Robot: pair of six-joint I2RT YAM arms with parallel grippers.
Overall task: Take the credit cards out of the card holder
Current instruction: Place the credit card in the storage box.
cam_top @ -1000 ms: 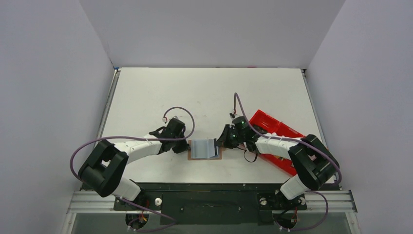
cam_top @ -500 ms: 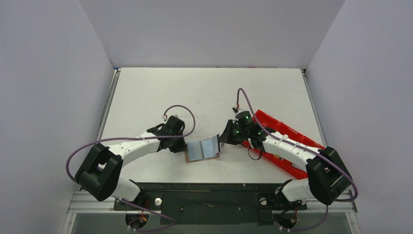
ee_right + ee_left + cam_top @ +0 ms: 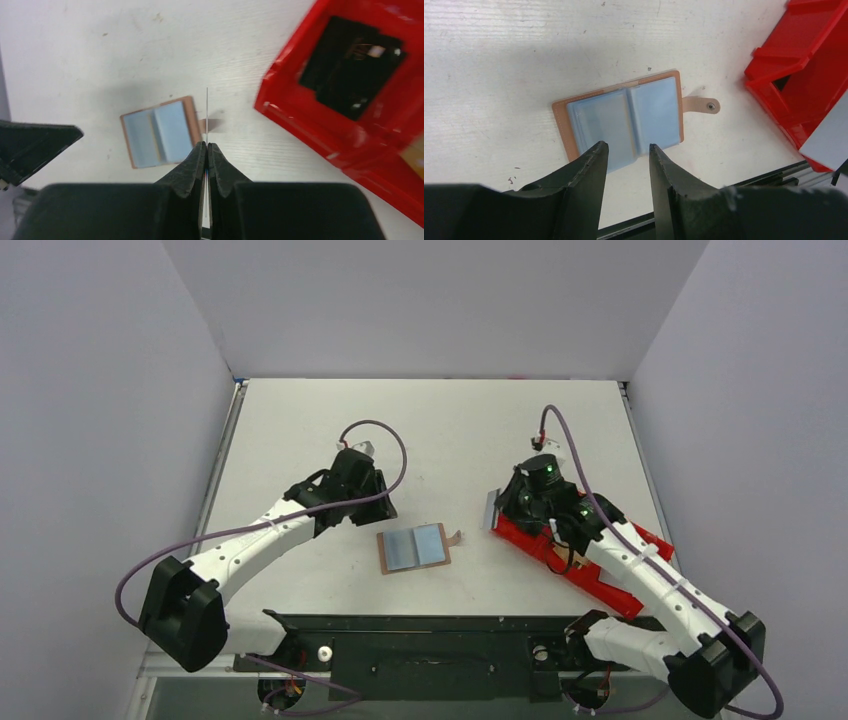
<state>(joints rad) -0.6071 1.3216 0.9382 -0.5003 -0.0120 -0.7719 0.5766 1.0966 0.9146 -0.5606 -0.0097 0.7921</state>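
- The holder point(image 3: 415, 547) lies open and flat, blue panels up, brown border around them. It sits toward 6 o'clock on the table, between my two arms.
- I cannot tell whether any cards are in its blue pockets.
- Its tab point(image 3: 456, 537) sticks out flat at the holder's 3 o'clock side and touches nothing else.
- The red tray point(image 3: 600, 585) lies at the holder's 3 o'clock, apart from it, running slantwise toward 5 o'clock.
- From my right wrist, one tray point(image 3: 295, 115) compartment looks dark, with something small and brownish inside that I cannot make out. In the top view a tan patch shows further along the tray, half hidden by my right arm.
- My right gripper point(image 3: 207, 145) is clenched on a thin card point(image 3: 207, 112), seen edge-on and standing straight out from the fingertips.
- In the top view that card point(image 3: 489, 510) is a grey sliver at the tray's 9 o'clock end, at the holder's 2 o'clock.
- My left gripper point(image 3: 626, 150) is released and holds nothing. Its fingers point(image 3: 589, 165) stand parted, with the holder point(image 3: 624, 120) showing through the gap below.
- In the top view my left gripper point(image 3: 375, 502) hangs at the holder's 10 o'clock, near it.
- The table point(image 3: 420, 430) is white and lightly scuffed, with a black rail point(image 3: 430, 625) along its 6 o'clock edge.
- Plain pale grey walls point(image 3: 430, 300) close it in at 9, 12 and 3 o'clock.
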